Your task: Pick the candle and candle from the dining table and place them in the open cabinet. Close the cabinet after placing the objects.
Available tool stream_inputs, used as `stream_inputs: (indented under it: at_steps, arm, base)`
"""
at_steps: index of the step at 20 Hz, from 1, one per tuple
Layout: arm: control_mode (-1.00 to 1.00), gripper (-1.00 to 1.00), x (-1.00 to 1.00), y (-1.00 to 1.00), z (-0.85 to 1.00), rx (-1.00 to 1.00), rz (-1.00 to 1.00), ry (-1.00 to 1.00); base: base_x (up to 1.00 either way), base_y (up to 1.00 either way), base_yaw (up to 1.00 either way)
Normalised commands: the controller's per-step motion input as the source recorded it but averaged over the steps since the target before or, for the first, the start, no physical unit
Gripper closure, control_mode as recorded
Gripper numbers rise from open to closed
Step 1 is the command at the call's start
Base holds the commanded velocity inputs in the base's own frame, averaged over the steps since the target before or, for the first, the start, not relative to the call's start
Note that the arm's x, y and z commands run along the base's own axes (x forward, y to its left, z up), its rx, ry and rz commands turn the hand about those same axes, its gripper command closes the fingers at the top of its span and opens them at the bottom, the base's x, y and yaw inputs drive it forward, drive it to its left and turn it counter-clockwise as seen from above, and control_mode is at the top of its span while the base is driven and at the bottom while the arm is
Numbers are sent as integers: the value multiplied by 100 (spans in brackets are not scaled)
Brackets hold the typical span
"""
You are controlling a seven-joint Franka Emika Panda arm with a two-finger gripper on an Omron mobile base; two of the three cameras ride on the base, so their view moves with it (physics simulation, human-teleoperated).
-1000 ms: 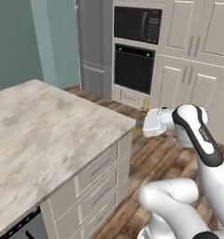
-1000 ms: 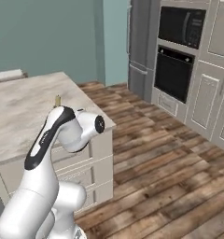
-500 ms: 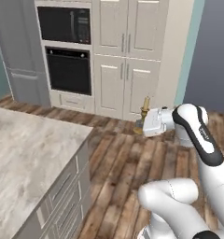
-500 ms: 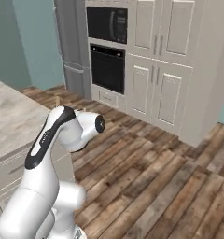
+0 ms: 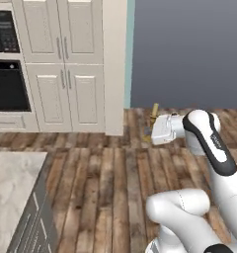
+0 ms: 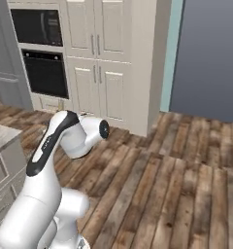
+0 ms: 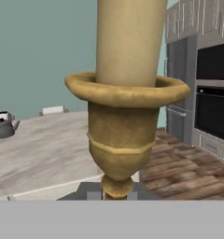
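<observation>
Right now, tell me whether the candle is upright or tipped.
Upright. The candle stands straight in its brass holder above the gripper, held shut on it.

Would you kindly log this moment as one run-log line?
phase: carrying | gripper: shut on candle | kettle: on dining table

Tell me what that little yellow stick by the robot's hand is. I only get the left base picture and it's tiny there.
Observer: It's a candle, pale yellow, standing in a brass candlestick; the hand view shows it big.
Operator: Is the robot holding it?
Observer: Yes. The gripper is shut on the candlestick's thin stem.
Operator: What's behind the candle?
Observer: In the hand view, the marble dining table with a dark kettle on its far end.
</observation>
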Motion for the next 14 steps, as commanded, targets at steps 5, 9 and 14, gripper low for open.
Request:
stream_inputs:
  at_steps: [5, 9, 14]
  arm:
    - [100, 100, 0, 0, 0, 0, 0, 0]
    - [100, 100, 0, 0, 0, 0, 0, 0]
    - [100, 100, 0, 0, 0, 0, 0, 0]
  base:
    - [1, -34, -53]
    - [3, -33, -52]
    - [6, -34, -50]
